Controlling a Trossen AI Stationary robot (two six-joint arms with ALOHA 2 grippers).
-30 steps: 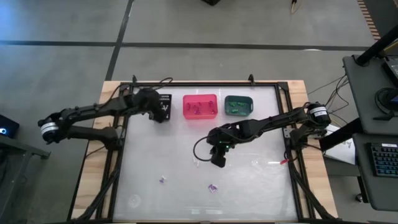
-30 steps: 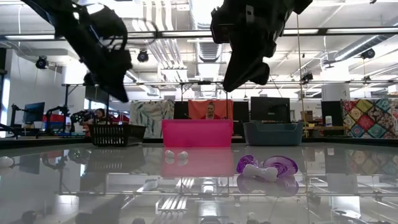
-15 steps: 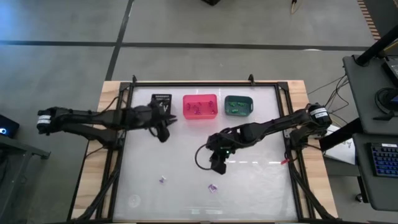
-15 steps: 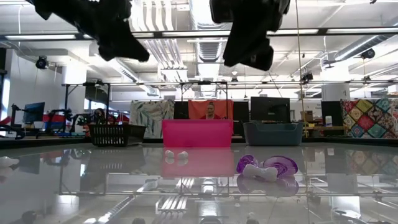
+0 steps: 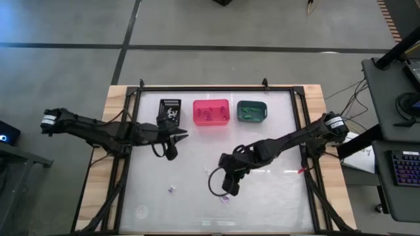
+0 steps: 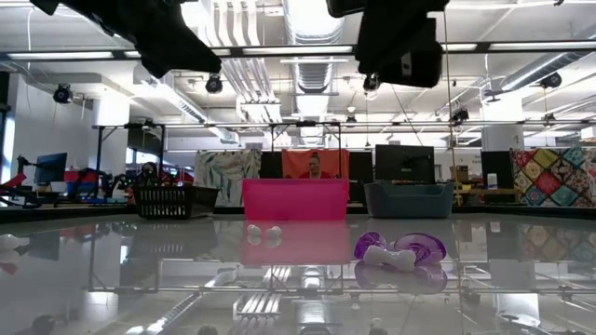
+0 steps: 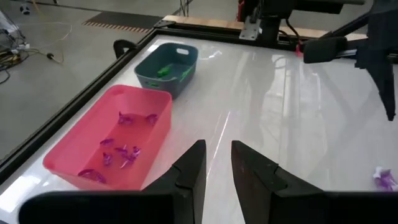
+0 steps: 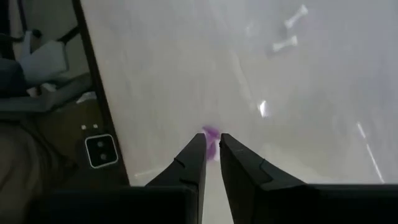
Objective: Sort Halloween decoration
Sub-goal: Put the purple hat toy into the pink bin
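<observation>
Purple trinket point(image 5: 224, 198): loose on the table's near part, just beyond the right gripper point(image 8: 211, 147), whose fingers stand slightly apart, empty. Second trinket point(image 5: 171, 189): nearby. Pink bin point(image 7: 118, 144): purple pieces. Teal bin point(image 7: 166, 67): green pieces. Black bin point(image 5: 170, 111): white pieces. Left gripper point(image 7: 216, 163): narrowly parted, holding nothing.

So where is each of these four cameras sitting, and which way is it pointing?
High view: overhead, looking straight down on both arms and three bins.
Low view: at tabletop height, looking across past a purple trinket; arms overhead.
Left wrist view: on the left arm, past its fingers toward the pink bin.
Right wrist view: down at that purple trinket.
</observation>
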